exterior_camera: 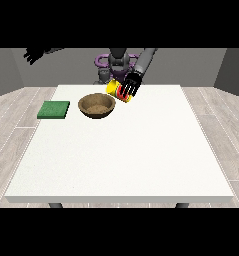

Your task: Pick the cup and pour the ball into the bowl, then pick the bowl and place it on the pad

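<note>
Yellow cup (116, 90) tipped on its side at far edge of white table (141, 160), just right of brown bowl (97, 105); hand at view's right (131, 86) has fingers wrapped round it. Ball not visible. Green pad (54, 110) left of bowl, apart. Hand at view's left (35, 54) raised off table, fingers spread, holding nothing.

The table (141, 150) looks smooth, matt white; the bowl (96, 105) looks like brown wood with a dull finish; the green pad (54, 109) appears matt and soft; the yellow cup (114, 89) resembles smooth plastic
</note>
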Tool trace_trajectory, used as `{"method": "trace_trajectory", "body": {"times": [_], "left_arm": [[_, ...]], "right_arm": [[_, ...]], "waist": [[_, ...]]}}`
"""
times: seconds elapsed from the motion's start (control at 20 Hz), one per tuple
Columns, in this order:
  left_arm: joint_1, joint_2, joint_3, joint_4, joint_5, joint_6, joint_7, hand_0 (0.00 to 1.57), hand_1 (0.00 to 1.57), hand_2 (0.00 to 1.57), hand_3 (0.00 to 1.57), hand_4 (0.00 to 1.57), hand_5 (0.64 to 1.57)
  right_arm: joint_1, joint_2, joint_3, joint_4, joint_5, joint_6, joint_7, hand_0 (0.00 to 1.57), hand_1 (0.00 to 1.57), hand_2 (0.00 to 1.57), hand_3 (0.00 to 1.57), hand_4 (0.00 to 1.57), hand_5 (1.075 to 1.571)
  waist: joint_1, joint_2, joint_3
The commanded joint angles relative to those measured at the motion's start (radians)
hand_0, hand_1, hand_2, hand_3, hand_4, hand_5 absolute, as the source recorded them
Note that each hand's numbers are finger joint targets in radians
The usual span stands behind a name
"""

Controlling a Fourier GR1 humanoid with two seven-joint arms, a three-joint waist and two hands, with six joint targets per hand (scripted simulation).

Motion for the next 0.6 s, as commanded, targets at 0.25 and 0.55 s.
{"method": "trace_trajectory", "body": {"times": [0.25, 0.55], "left_arm": [[-0.152, -0.091, -0.206, 0.045, -0.255, -0.149, 0.367, 1.31, 1.31, 1.57, 1.57, 1.47, 1.529], [-0.258, -0.092, -0.359, 0.078, -0.439, -0.260, 0.545, 1.47, 1.47, 1.57, 1.57, 1.10, 1.570]], "right_arm": [[-0.006, -0.025, -0.025, 0.150, -0.011, 0.050, -0.016, 0.00, 0.00, 0.00, 0.17, 0.70, 1.560], [-0.100, -0.026, -0.007, 0.166, 0.015, 0.012, -0.016, 0.00, 0.00, 0.00, 0.25, 0.70, 1.556]], "waist": [[0.027, -0.076, -0.0035], [0.015, -0.033, -0.0038]]}}
